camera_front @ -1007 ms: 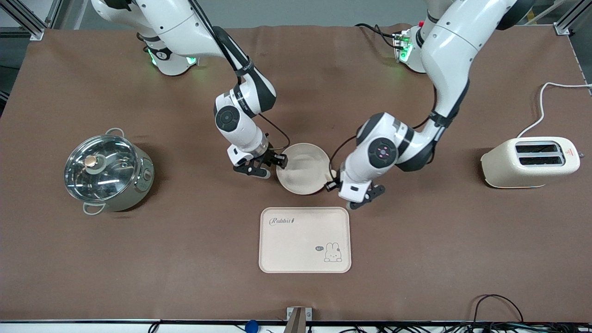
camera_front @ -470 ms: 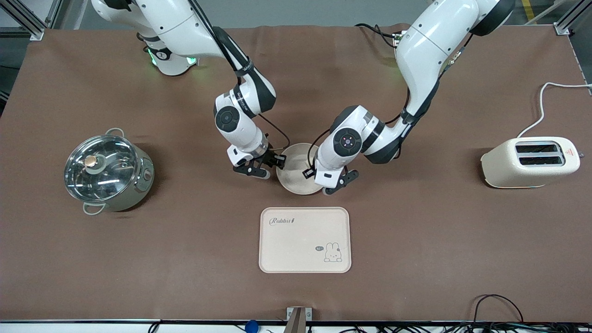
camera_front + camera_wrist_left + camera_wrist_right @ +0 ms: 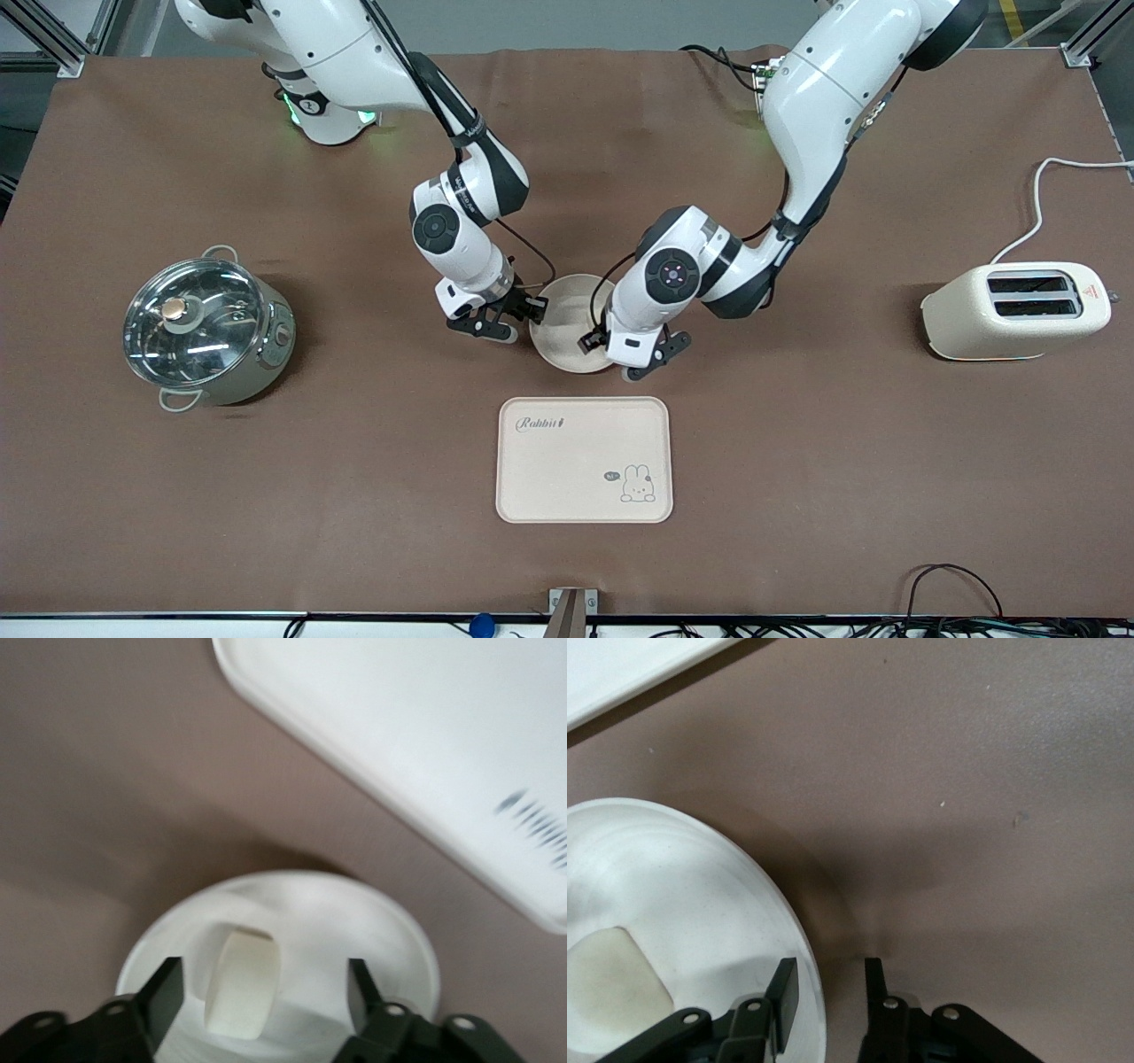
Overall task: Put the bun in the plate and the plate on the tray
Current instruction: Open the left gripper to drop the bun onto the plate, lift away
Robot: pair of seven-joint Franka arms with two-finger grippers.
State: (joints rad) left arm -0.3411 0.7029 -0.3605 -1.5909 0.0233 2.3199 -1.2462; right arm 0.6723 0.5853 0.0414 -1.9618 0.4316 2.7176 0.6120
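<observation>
We see a lidded steel pot [image 3: 206, 330] toward the right arm's end of the worktop [image 3: 354, 496], well apart from everything else, with bare brown cloth all round it. Next comes the right pincer [image 3: 521, 316], set at the 9 o'clock edge of the plate [image 3: 567, 306]; in the right wrist view [image 3: 830, 992] its fingers [image 3: 785, 990] stand a narrow gap apart, straddling the plate's rim [image 3: 804, 948], one inside and one outside, though we cannot tell whether they pinch it. The plate rests flat on the worktop, and the bun [image 3: 241, 983] lies on its side in the middle of it. In the left wrist view the bun's long axis runs along the line between the two fingers' lengths, pointing toward the tray. The left pincer [image 3: 266, 992] hangs over the plate's 4 o'clock part, fingers [image 3: 164, 997] spread wide to either side of the bun and clear of it, holding nothing. The tray [image 3: 583, 459] lies at the plate's 6 o'clock, nearer the front camera, with a strip of bare cloth between them and its surface open. A cream toaster [image 3: 1016, 311] stands toward the left arm's end, well apart
</observation>
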